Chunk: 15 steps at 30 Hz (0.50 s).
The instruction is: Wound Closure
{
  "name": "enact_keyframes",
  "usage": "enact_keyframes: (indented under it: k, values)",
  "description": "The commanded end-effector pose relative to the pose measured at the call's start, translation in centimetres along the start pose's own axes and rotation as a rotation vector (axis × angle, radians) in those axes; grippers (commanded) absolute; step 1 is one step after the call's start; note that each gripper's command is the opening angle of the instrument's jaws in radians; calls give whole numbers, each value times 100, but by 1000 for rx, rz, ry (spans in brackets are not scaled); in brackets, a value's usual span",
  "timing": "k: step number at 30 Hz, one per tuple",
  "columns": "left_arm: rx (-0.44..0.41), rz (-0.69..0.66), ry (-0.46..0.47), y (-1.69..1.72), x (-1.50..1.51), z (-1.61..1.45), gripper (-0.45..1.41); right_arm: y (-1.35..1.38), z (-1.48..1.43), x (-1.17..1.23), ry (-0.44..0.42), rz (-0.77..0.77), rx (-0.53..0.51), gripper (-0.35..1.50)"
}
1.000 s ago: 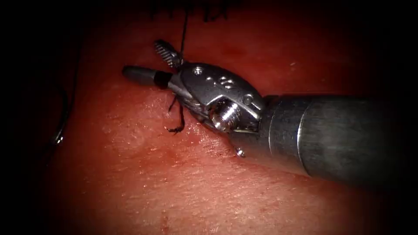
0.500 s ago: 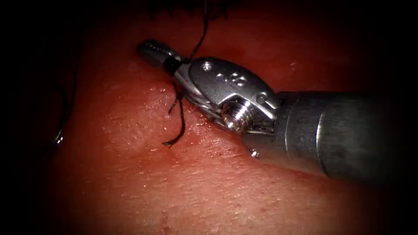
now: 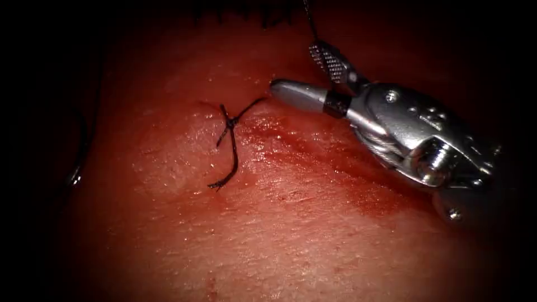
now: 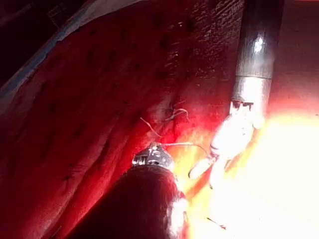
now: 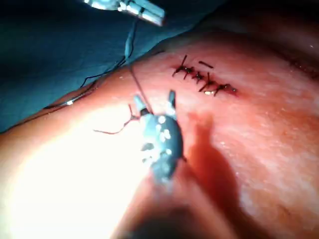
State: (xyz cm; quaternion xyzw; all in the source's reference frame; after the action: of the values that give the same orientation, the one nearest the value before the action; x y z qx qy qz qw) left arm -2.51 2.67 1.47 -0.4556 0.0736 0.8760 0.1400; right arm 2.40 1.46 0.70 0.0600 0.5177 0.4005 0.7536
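Knot (image 3: pixel 230 122) and right claw (image 3: pixel 300 71) are the pair that matters here. The knot sits tied on the tissue (image 3: pixel 291 240), its short cut ends (image 3: pixel 226 178) trailing down toward the viewer. The right claw lies well apart from it on the endoscope view's right, nose pointing left and slightly up. Its long axis runs from lower right to upper left, so the knot lies ahead of the tips and a little below their line. The right claw stands wide apart and holds nothing. A thread (image 3: pixel 309 19) drops from the top edge to just beside the toothed upper jaw; whether it touches I cannot tell. In the right wrist view this strand climbs toward the left claw (image 5: pixel 130 8), which hangs further from the knot than the right claw does. What looks like the needle (image 3: pixel 75 178) lies in shadow at the far left, well apart from both claws, held by neither. It seems to be out of the tissue. Red fluid (image 3: pixel 335 168) streaks the tissue between knot and right claw, and a row of finished stitches (image 5: pixel 203 79) lies beyond.
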Motion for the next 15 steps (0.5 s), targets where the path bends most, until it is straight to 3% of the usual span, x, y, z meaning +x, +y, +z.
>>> enact_keyframes:
  k: [1, 5, 8, 10, 11, 12, 15]
  values:
    - [6, 1, 2, 0, 2, 11, -45, 4, -2, -11, -24, -3, 6, 140]
    - [25, 5, -1, 9, 3, 37, -45, 38, -39, -19, -114, -35, -43, 135]
    - [28, 1, -9, 13, -2, 49, -45, 56, -60, -22, -134, -41, -69, 135]
    - [20, -10, -17, 19, -10, 62, -45, 78, -87, -26, -162, -48, -103, 135]
    - [10, -20, -26, 26, -19, 75, -45, 100, -115, -29, -190, -55, -129, 136]
    - [10, -20, -26, 26, -19, 75, -45, 100, -115, -29, -190, -55, -129, 136]
    - [-5, -38, -38, 39, -34, 98, -45, 131, -153, -31, -208, -62, -181, 140]
